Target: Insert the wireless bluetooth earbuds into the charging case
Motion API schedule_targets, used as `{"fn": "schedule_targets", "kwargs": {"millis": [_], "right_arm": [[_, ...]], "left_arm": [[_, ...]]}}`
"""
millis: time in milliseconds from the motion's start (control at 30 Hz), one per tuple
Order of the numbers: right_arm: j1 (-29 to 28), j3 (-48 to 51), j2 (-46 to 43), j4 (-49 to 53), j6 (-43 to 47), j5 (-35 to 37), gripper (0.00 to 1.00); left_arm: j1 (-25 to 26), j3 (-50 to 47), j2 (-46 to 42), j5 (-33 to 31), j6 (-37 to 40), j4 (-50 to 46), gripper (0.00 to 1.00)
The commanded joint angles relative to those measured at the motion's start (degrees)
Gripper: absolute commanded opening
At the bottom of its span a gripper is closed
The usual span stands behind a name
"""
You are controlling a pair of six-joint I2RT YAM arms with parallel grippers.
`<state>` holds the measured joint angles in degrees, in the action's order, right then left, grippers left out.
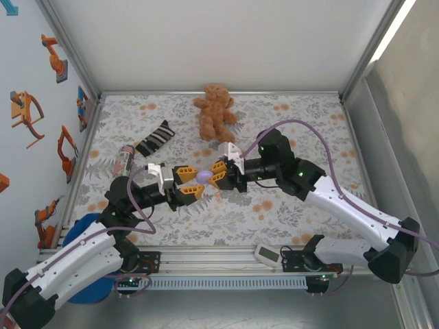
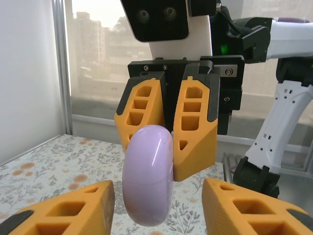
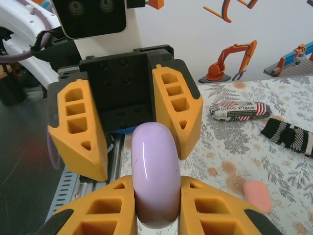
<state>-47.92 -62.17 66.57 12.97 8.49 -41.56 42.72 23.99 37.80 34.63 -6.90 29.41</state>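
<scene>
A lilac charging case (image 1: 204, 176) hangs closed in mid-air above the floral mat (image 1: 288, 123), between the two grippers, which meet tip to tip. My right gripper (image 3: 156, 186) is shut on the case (image 3: 155, 171), its orange fingers (image 3: 210, 205) pressed against both flat sides. My left gripper (image 2: 157, 188) is open around the same case (image 2: 148, 176), with a gap on each side. In the top view the left gripper (image 1: 191, 183) faces the right gripper (image 1: 217, 174). A small salmon-pink rounded piece (image 3: 257, 196) lies on the mat; I cannot tell whether it is an earbud.
A teddy bear (image 1: 215, 113) lies at the back of the mat. A striped sock (image 1: 156, 138) and a printed wrapped tube (image 1: 123, 157) are at the left. A white device (image 1: 267, 254) rests on the front rail, and a blue object (image 1: 86, 226) sits near the left arm's base.
</scene>
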Motion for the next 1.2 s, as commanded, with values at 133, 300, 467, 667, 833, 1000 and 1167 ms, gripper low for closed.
{"fn": "schedule_targets", "kwargs": {"millis": [133, 300, 467, 667, 833, 1000, 1167], "right_arm": [[1.7, 2.5, -0.7, -2.0, -5.1, 5.1, 0.12], [3.4, 5.3, -0.2, -2.0, -9.3, 8.1, 0.12], [6.5, 8.7, 0.4, -1.8, -13.3, 8.8, 0.1], [12.2, 12.3, 1.9, -1.8, -17.9, 7.8, 0.1], [17.0, 14.1, 4.4, -2.7, -19.6, 3.9, 0.1], [21.9, 15.0, 7.9, -3.1, -19.8, 0.9, 0.1], [26.9, 15.0, 13.1, -3.1, -20.3, -1.3, 0.09]], "left_arm": [[0.2, -1.0, -4.5, -4.4, 1.9, -4.9, 0.67], [0.2, -1.7, -7.6, -7.2, 2.5, -8.5, 0.75], [0.1, -2.0, -10.3, -10.1, 3.0, -11.8, 0.86], [0.2, -0.7, -11.7, -13.9, 3.6, -16.9, 0.9], [0.2, -0.1, -11.3, -18.5, 3.1, -20.0, 0.93], [0.2, -0.1, -10.8, -22.1, 1.9, -21.6, 0.95], [0.2, -0.5, -11.5, -23.9, 1.5, -22.7, 0.97]]}}
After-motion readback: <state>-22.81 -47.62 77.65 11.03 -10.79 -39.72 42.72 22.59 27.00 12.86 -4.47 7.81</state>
